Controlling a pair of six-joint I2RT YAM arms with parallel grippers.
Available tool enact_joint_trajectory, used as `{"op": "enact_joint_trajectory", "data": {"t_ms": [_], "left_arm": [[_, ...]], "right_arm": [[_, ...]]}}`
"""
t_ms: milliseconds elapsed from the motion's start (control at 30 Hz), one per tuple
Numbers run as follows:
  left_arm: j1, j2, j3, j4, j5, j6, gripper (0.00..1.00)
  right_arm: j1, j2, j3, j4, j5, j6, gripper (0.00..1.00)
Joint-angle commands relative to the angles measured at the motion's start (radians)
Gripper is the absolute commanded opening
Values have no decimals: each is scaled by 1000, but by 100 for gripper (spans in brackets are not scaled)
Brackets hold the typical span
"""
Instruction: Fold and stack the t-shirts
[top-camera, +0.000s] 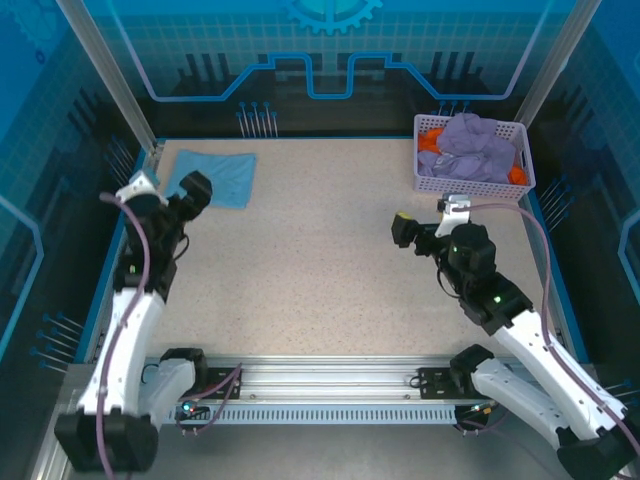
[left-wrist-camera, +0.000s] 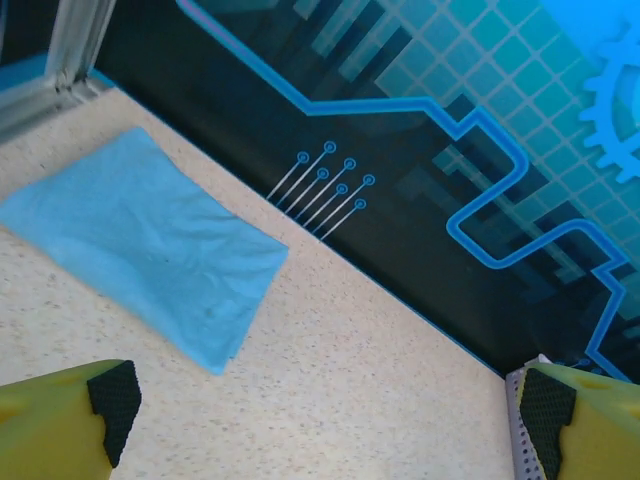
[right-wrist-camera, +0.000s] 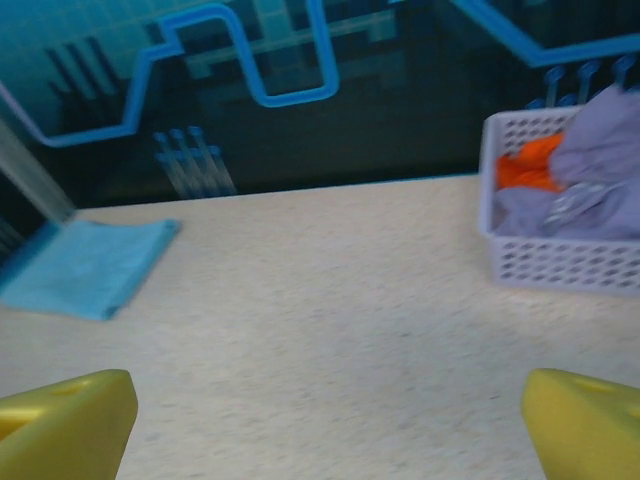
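White arms with black joints, lavender cables, yellow tool fingers, black pads.

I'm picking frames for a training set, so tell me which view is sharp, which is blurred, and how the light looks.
Top external: sharp, evenly lit, blue cast overall, shadows faint. Left wrist: folded blue t-shirt crisp, its creases readable. Right wrist: mostly soft, basket holes smeared, yellow fingers fairly sharp.
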Motion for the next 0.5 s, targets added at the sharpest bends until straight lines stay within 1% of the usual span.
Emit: {"op": "enact_joint_trajectory", "data": {"t_ms": [0,33,67,100,167,233,300,400,467], "left_arm": [[-6,-128,-189,234,-98,151,99],[-6,-157,-218,234,-126,177,99],[-6,-167,-224,210,-145,197,99],[-5,-166,-224,178,-159,228,99],[-5,-127,-224,141,-183,271,99],[-1,-56,-233,145,-198,295,99],[3,46,-234,180,-188,295,99],[5,231,-247,319,-180,274,99],[6,349,-265,449,-171,248,99]], "right_arm": [[-180,67,4,12,-76,-114,100],[-264,90,-16,47,-155,-91,100],[-322,109,-38,85,-193,-77,100],[-370,135,-61,124,-221,-78,100],[-432,188,-101,198,-257,-115,100],[-446,240,-141,282,-260,-194,100],[-443,311,-171,347,-215,-241,100],[-446,434,-175,377,-150,-262,100],[-449,501,-185,406,-159,-269,100]]}}
